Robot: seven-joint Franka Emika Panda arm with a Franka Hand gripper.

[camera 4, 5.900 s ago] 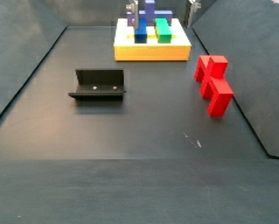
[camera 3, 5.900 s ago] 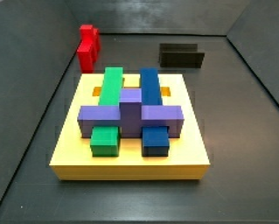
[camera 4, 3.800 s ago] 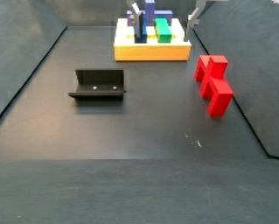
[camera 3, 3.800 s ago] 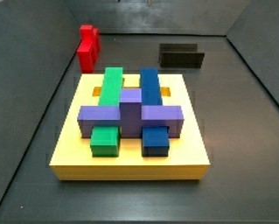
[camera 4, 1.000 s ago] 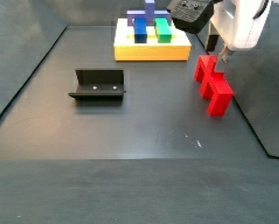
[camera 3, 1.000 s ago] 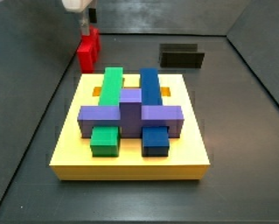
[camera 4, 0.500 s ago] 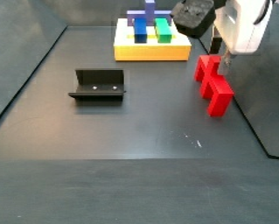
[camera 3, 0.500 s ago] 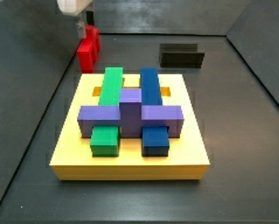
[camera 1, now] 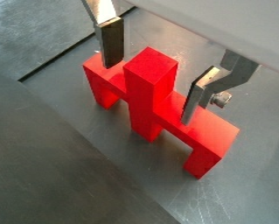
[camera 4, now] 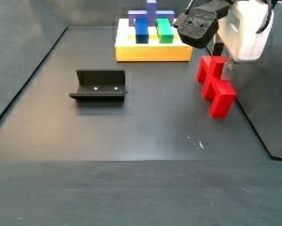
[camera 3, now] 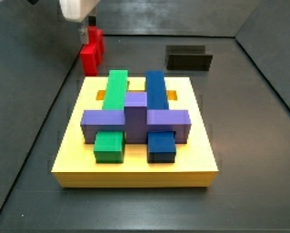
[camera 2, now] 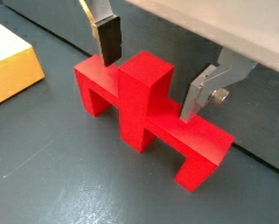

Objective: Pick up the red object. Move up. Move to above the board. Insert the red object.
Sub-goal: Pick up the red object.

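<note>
The fingers [camera 1: 108, 39] stood spread either side of the red object [camera 1: 151, 96], the gripper [camera 2: 151, 72] not yet closed on it, so every step remained; both side views showed the board [camera 3: 75, 155] well apart, the red object lying on the floor.

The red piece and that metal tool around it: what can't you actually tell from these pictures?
- Red object: in a side view a finger of the tool covers part of it.
- Tool: its fingers straddle the stem, apart from it; in both wrist views the frame edge cuts off the body above the fingers.
- Board: the empty slot for the red object is partly hidden behind the green, blue and purple blocks.
- Board in a wrist view: only a corner shows.
</note>
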